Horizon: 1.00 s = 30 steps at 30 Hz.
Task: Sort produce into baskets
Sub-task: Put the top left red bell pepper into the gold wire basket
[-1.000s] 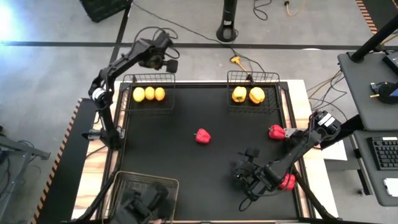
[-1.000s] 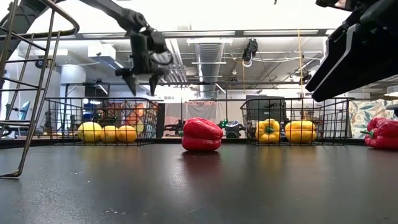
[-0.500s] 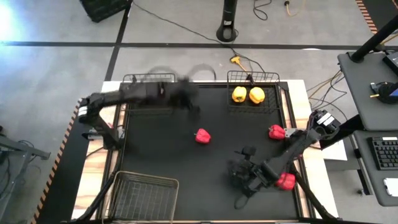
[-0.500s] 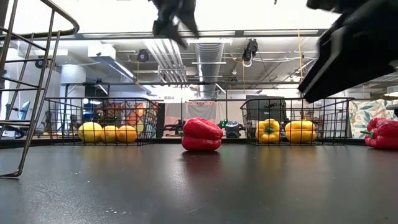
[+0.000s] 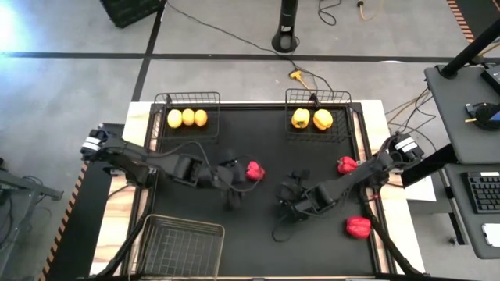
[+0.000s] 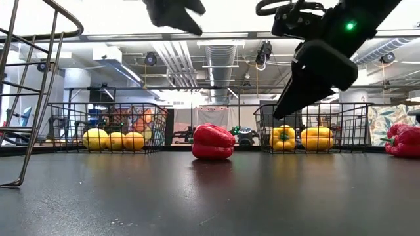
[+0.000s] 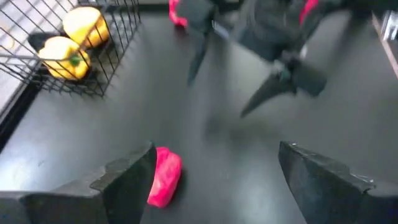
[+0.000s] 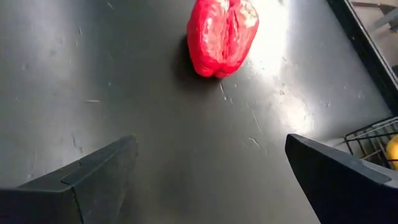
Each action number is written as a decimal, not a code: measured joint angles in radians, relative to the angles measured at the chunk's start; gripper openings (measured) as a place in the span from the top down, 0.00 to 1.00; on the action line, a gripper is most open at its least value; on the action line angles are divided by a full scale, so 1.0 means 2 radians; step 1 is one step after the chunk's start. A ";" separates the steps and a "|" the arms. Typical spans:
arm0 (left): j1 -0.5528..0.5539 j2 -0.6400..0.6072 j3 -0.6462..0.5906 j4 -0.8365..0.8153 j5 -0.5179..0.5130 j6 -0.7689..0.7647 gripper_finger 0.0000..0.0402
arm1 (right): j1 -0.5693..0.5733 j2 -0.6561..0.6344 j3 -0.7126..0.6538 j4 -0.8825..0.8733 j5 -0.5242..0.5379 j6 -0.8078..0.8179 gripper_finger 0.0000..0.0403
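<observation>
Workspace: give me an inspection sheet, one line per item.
Surface: black table, bare between the items.
Job's things: three citrus fruits in one far basket; two yellow peppers in the other far basket; near basket empty; three red peppers loose: centre, right edge, near right.
Clutter: nothing seen.
Grippers: left gripper open beside the centre pepper; right gripper open, mid-table.
Cables: loose on the floor beyond the table.
Surroundings: a side desk with a keyboard to the right.
</observation>
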<state>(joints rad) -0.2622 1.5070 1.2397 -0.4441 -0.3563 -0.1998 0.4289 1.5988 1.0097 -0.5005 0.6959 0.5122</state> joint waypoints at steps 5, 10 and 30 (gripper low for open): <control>0.001 0.024 -0.013 0.007 -0.003 0.055 0.21 | 0.002 -0.014 0.008 -0.019 0.005 0.002 0.01; 0.033 0.071 0.025 -0.006 -0.010 0.100 0.21 | 0.016 -0.028 0.008 -0.028 0.005 0.010 0.01; 0.135 0.337 0.312 -0.303 0.109 0.200 0.15 | 0.051 -0.030 -0.027 -0.033 0.018 0.104 0.01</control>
<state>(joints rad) 0.0071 2.1805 1.8631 -1.0507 -0.1392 0.2004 0.5307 1.5391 0.9550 -0.5667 0.7322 0.7197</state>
